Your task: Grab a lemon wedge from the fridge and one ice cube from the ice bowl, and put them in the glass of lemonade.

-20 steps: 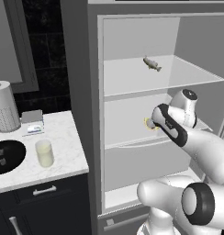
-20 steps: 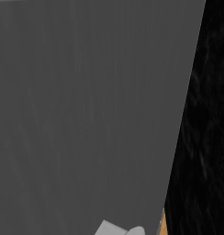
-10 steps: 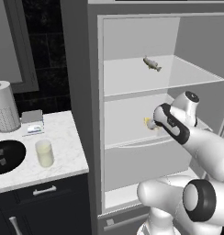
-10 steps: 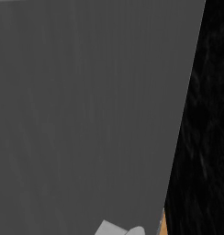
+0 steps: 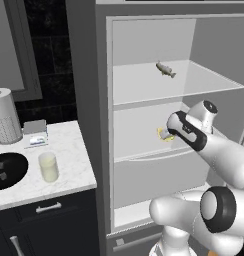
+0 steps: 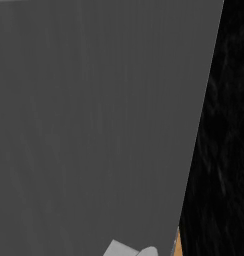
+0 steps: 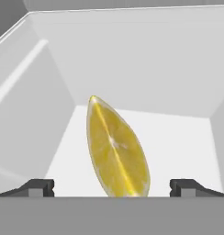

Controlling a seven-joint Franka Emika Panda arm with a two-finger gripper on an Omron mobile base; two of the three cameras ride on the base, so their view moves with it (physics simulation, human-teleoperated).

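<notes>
The fridge (image 5: 144, 45) stands open, its white shelves bare to the room. On the middle shelf lies the lemon wedge (image 5: 163, 134), a bright yellow piece (image 7: 116, 151) standing on edge between my fingertips. My gripper (image 7: 113, 187) is open, one fingertip (image 7: 38, 187) far to each side of the wedge and not touching it. Left of the fridge, the glass of lemonade (image 5: 48, 167) stands on the marble counter. Beside it sits the black ice bowl (image 5: 5, 171) with ice cubes inside.
A small grey fish (image 5: 165, 69) lies on the upper shelf. A white paper-towel roll (image 5: 6, 116) and a small grey box (image 5: 35, 133) stand at the counter's back. The grey fridge door (image 6: 94, 125) blocks the right base view, with a dark wall beyond it.
</notes>
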